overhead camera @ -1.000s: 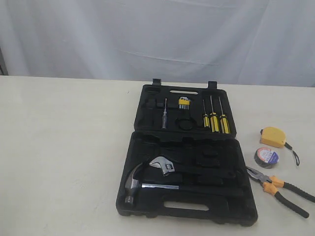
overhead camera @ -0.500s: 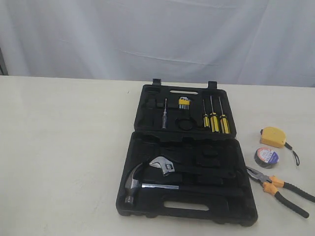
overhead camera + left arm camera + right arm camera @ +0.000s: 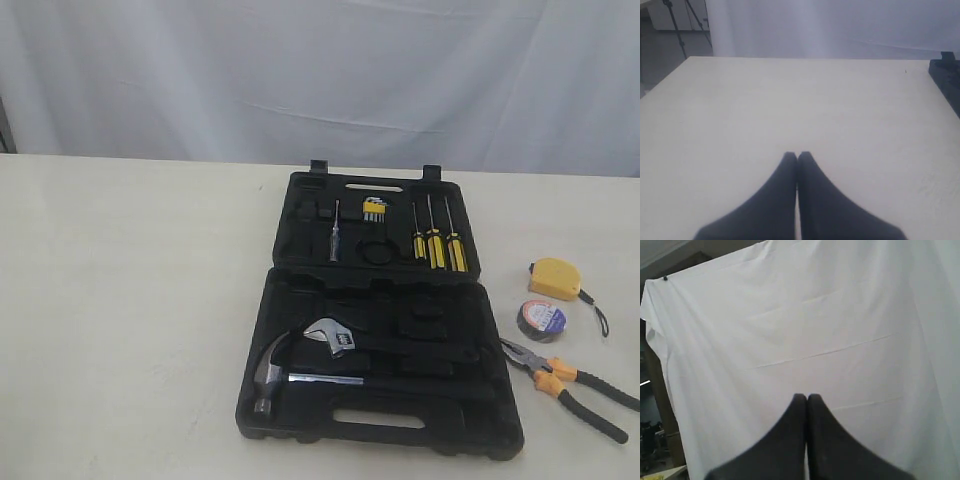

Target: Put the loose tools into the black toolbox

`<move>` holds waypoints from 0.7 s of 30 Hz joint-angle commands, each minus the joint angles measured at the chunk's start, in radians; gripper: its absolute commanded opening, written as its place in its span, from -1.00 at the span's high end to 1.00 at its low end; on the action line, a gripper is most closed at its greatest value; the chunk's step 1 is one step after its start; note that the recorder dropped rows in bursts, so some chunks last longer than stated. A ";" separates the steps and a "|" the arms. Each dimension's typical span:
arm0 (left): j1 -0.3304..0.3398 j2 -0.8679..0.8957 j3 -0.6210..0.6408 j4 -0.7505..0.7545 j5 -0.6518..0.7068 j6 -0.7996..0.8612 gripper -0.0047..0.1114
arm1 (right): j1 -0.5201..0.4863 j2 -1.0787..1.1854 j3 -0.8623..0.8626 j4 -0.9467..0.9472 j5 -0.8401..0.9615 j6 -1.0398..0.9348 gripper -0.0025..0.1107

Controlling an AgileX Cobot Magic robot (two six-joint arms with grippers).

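The black toolbox lies open in the middle of the table, its corner showing in the left wrist view. To its right lie the yellow tape measure, the dark tape roll and the orange-and-black pliers. The long yellow knife-like tool is out of view. Neither arm shows in the exterior view. My left gripper is shut with nothing in it, over bare table left of the box. My right gripper is shut and empty, facing the white curtain.
Inside the box sit a steel hammer, a wrench, three yellow-handled screwdrivers, a small tester and a yellow bit holder. A white curtain hangs behind the table.
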 commanded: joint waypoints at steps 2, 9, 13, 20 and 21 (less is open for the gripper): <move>-0.004 -0.001 0.001 0.000 -0.009 -0.002 0.92 | -0.005 0.221 -0.258 0.020 0.161 0.003 0.97; -0.004 -0.001 0.001 0.000 -0.009 -0.002 0.92 | -0.005 0.645 -0.770 -0.052 0.592 -0.221 0.97; -0.004 -0.001 0.001 0.000 -0.009 -0.002 0.92 | -0.005 0.840 -1.037 -0.135 0.931 -0.385 0.97; -0.004 -0.001 0.001 0.000 -0.009 -0.002 0.92 | -0.005 1.117 -1.233 -0.072 1.278 -0.648 0.97; -0.004 -0.001 0.001 0.000 -0.009 -0.002 0.92 | -0.005 1.148 -1.234 -0.070 1.308 -0.669 0.97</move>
